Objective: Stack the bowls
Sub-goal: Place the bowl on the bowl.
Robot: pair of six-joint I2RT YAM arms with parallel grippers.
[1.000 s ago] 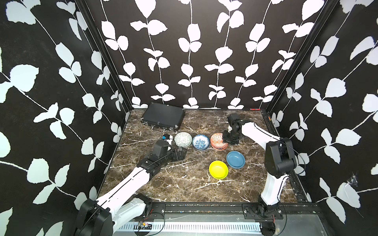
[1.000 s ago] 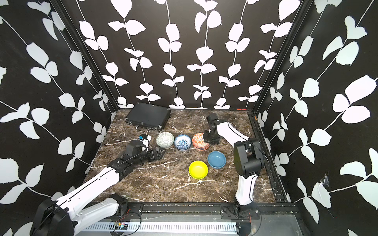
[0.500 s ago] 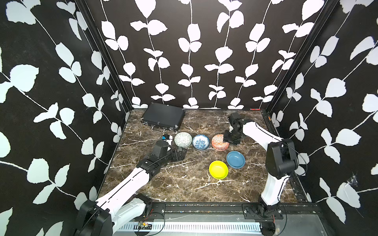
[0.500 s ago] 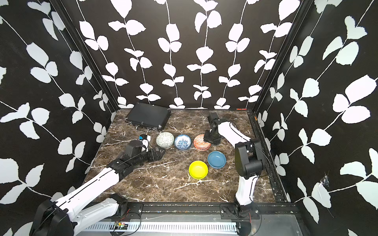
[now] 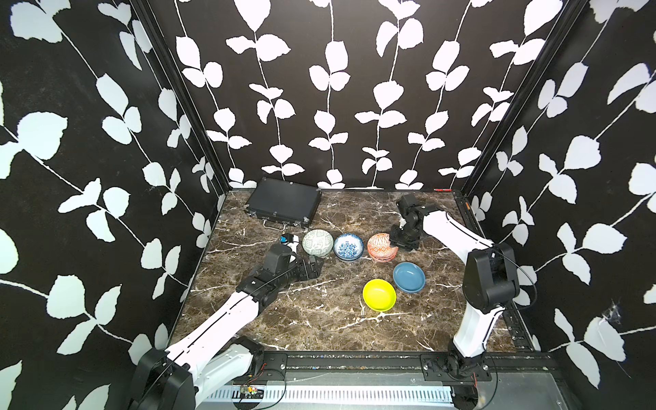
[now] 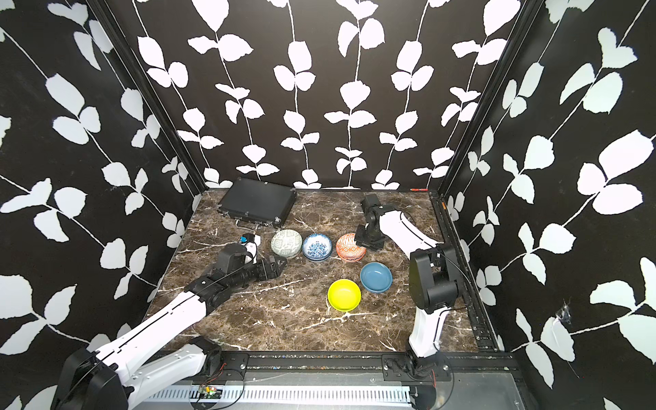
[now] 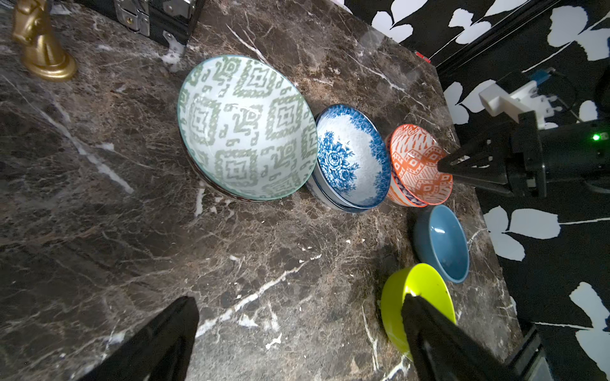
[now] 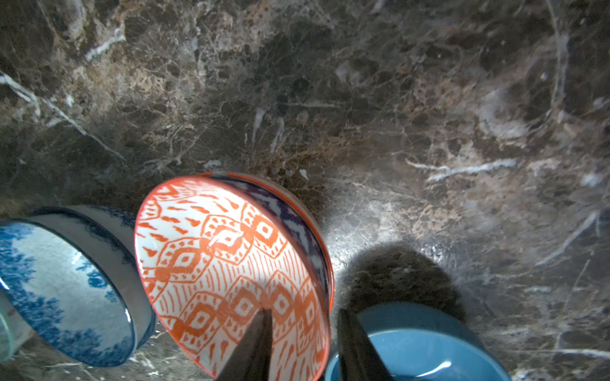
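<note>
Three pairs of nested bowls stand in a row: pale green-patterned, blue-floral and orange-patterned. The upper orange bowl leans tilted in the lower one. My right gripper straddles its right rim, one finger inside and one outside, closing on it. A plain blue bowl and a plain yellow bowl sit apart nearer the front. My left gripper lies low in front of the pale bowls, open and holding nothing.
A flat black case lies at the back left by the wall. A small gold chess knight stands near the case. Patterned walls close in the marble table on three sides; a black rail runs along its front edge.
The upper orange bowl has shifted a little. My right gripper loosened and is closing again at its rim. The left arm has not moved.
</note>
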